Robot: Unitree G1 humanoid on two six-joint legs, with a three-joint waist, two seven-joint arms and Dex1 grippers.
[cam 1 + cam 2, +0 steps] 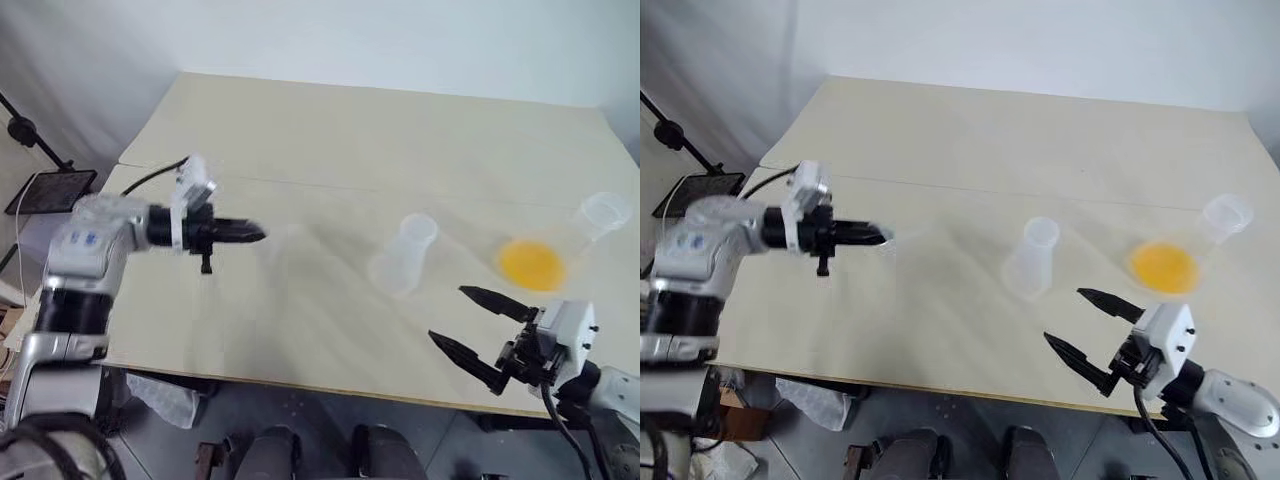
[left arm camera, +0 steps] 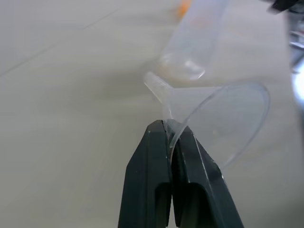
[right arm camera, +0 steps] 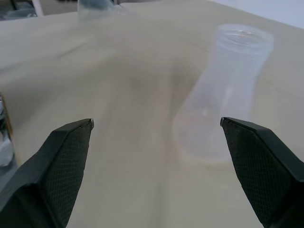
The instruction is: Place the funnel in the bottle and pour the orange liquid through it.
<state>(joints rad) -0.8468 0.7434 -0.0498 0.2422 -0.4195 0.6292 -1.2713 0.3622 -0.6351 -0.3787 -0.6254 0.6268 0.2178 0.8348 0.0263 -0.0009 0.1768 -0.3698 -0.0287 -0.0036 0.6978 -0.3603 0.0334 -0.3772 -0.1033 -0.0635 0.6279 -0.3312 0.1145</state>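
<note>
Table (image 1: 330,130): pale wood-look top, carries everything; bare across the far half.

Taller flask (image 1: 560,250): clearer, long-necked, standing at the table's right side, neck leaning away toward the far right edge. Looks like thin plastic, light; a squeeze at the neck seems safer than at the broad base.

Orange liquid (image 1: 532,264): small bright yellow-orange pool in the base of the taller flask. Little of it, so probably not much weight, but it will slosh once tipped.

Bottle (image 1: 405,256): frosted conical flask, wide rimmed neck, upright near table centre, just left of the taller flask and apart from it. Mouth open, nothing in it yet. Likely light and easy to knock over; judge it needs a gentle approach from above.

Right gripper (image 1: 480,328): near the table's front edge, below the taller flask; fingers spread wide, nothing between them. Its wrist view looks across at the bottle, well apart.

Left gripper (image 1: 240,234): above the table's left part, pointing toward the bottle, well short of it. Fingers pinched together on the funnel.

Funnel (image 2: 218,118): clear plastic cone with thin stem, held at the cone's rim wall, stem pointing toward the bottle. Nearly invisible, thin, slick; a rim pinch could let it swivel, so judge slow, steady carrying is called for.
</note>
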